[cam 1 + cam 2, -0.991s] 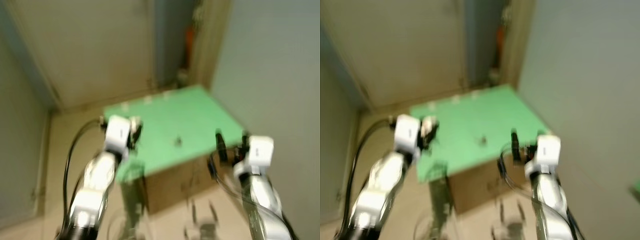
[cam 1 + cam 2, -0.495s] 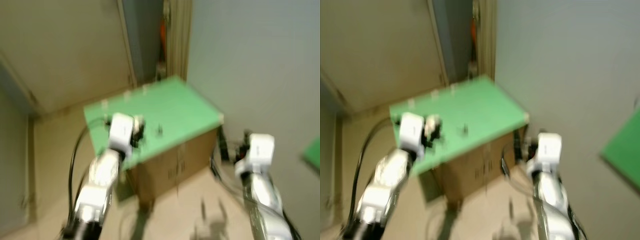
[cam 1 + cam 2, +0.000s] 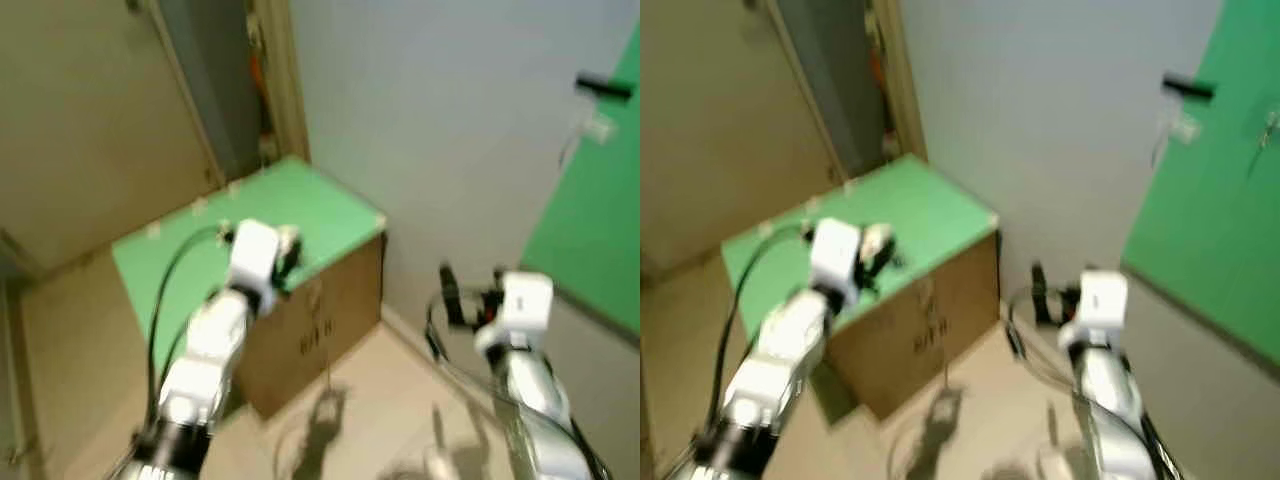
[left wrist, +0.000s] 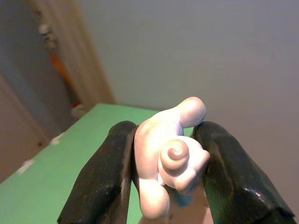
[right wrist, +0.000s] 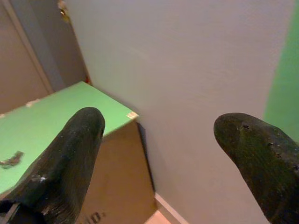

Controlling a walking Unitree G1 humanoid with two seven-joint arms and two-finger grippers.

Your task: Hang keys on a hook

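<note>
The left gripper [image 4: 163, 175] is clamped on a pale pink charm [image 4: 170, 156], a rounded figure with a spiral on its face, presumably the keys' fob; the keys themselves cannot be made out. In the head views this gripper hovers over the near edge of a cardboard box [image 3: 310, 330] with a green top [image 3: 250, 225], at about 10 o'clock from centre. The right gripper [image 5: 159, 154] has its fingers spread wide apart and empty, at 4 o'clock, facing a pale grey wall [image 3: 430, 120]. A green panel [image 3: 595, 220] covers the wall at 2 o'clock, with a dark strip at its left edge. A beige door [image 3: 90, 130] stands at 10 o'clock; the floor [image 3: 370, 410] is tan.
</note>
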